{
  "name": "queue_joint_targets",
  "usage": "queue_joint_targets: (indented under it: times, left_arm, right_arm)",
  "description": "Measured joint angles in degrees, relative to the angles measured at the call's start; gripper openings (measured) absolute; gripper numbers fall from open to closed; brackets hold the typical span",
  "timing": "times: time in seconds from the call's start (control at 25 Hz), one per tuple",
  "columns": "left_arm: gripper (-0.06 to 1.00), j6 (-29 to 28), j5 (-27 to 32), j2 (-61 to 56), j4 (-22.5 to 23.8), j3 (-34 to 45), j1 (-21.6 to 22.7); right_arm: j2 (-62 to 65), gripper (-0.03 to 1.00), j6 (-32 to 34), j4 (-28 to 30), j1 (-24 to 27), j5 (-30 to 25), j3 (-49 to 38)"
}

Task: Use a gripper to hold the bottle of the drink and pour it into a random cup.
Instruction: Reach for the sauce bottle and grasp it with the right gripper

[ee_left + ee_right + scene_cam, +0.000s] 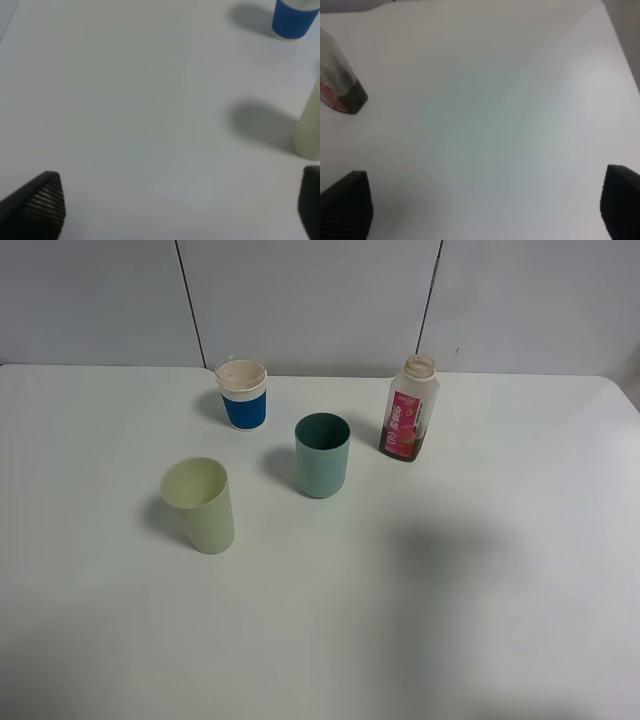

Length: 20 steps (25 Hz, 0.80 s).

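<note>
Exterior high shows bottle (pixel 410 410) upright, right of teal cup (pixel 322 455).

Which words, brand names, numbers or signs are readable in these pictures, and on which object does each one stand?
On the bottle, the pink-red label: white lettering runs up the label, but it is too blurred to read, so nothing can be quoted.
On the paper cup, the teal cup and the yellow-green cup: no print is visible.
In both wrist views: no readable text.
</note>
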State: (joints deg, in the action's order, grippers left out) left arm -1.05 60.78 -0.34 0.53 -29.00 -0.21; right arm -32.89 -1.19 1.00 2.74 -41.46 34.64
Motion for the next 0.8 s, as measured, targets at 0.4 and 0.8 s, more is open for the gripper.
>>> queue_joint_targets:
  times: [0.4, 0.8]
  left_arm:
    - [0.93, 0.0, 0.0, 0.0, 0.0, 0.0, 0.0]
    - [0.93, 0.0, 0.0, 0.0, 0.0, 0.0, 0.0]
  right_arm:
    - [-16.5, 0.89, -2.5, 0.0, 0.0, 8.0, 0.0]
    - [-34.8, 0.89, -3.8, 0.0, 0.0, 17.6, 0.0]
